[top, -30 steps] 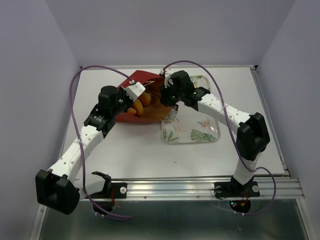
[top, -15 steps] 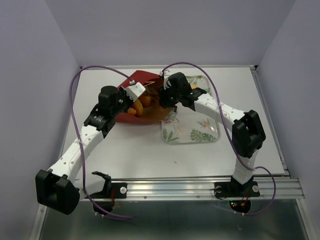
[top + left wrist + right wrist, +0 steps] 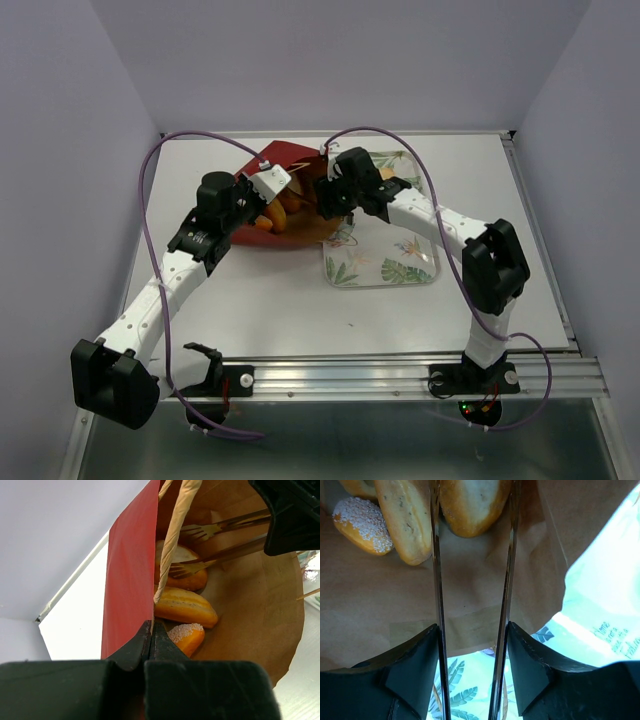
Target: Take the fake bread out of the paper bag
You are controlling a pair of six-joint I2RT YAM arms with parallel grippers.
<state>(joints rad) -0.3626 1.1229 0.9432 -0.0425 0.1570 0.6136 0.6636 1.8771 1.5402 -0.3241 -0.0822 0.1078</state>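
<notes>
1. All but one piece of bread is inside the dark red paper bag [image 3: 300, 235] with its brown kraft lining. The bag lies on the white surface [image 3: 250, 300], mouth turned toward the arms. I can count four pieces: a rounded golden bun [image 3: 472, 502] deepest in, an oblong golden loaf [image 3: 185, 607] beside it, a seed-dusted orange piece [image 3: 186, 634] nearest the mouth, and one more golden piece behind those two.
2. My left claw [image 3: 151, 630] is pressed together on the bag's red side wall at the mouth. I judge this grip is there to lift that wall so the mouth stands open and the bag cannot slide.
3. A twisted paper loop handle [image 3: 175, 535] droops across the opening, in front of the bun. It could snag whatever I draw out.
4. My right claw [image 3: 186, 550] carries long thin fork-tipped fingers [image 3: 436, 555]. They reach well into the bag, spread apart with one on each side of the bun. I cannot tell whether they touch it.
5. A leaf-patterned rectangular tray [image 3: 395, 268] sits just beside the bag, on the right arm's side. I take it as the drop-off, placed close to keep the carry short.
6. My reading is that the task is early and only one piece is out of the bag. The next move is to bring the fingers together gently, since a rounded bun could squirt free.
</notes>
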